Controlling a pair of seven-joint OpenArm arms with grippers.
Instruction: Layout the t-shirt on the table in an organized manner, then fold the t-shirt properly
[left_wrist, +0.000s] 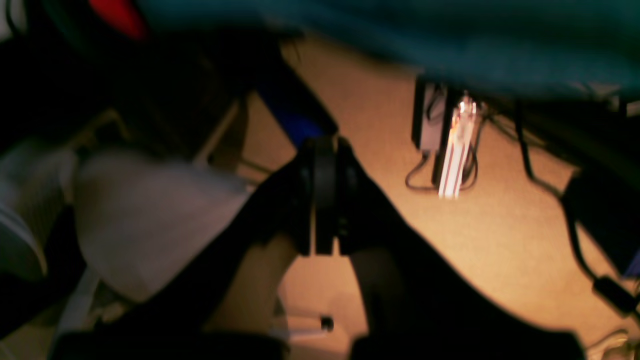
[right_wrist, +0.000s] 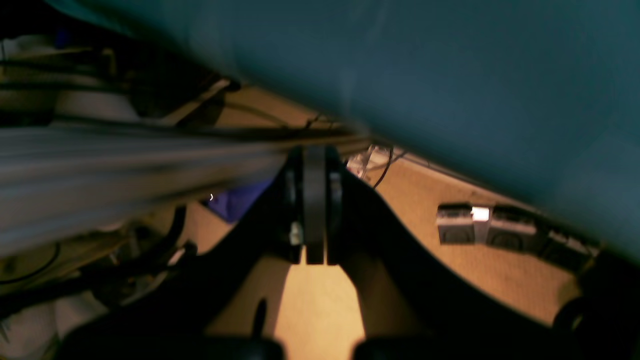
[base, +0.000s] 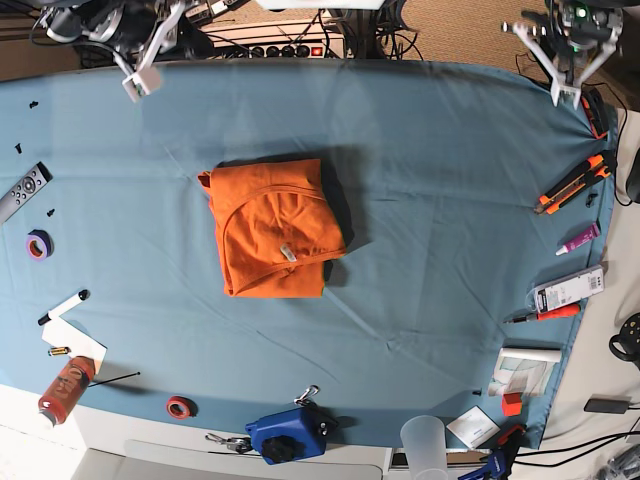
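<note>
T-shirt (base: 272, 228): bright orange soft cloth, folded into a compact, roughly rectangular bundle with slightly uneven edges. Curved neckline seam and small white neck tag face up. It lies a little left of the table's middle in the base view, well apart from both arms.

Table (base: 440, 200): very wide surface under a smooth teal-blue fabric cover with faint creases; curved far edge.

Left gripper (left_wrist: 324, 197): black, matte; jaws pressed together with nothing between them. It hangs beyond the table edge over tan floor, with cables and a lit strip beneath. The view is blurred.

Right gripper (right_wrist: 315, 205): black; jaws closed flat against each other, holding nothing. It sits off the table edge above tan floor and a grey power strip (right_wrist: 480, 225). The view is blurred.

Margin items, left side of the base view: grey remote control (base: 22, 191), purple tape roll (base: 39, 244), marker pen (base: 62, 306), white paper slip (base: 76, 345), red-brown bottle (base: 65, 389) lying on its side, red tape roll (base: 180, 407).

Near edge: blue device (base: 288, 434) with a carabiner, translucent plastic cup (base: 424, 443).

Right side: orange-and-black utility knife (base: 575, 182), small purple tube (base: 580, 239), flat white packet (base: 568, 289), red pen (base: 545, 315).

Nothing lies on or against the shirt; the cloth around it is bare.
</note>
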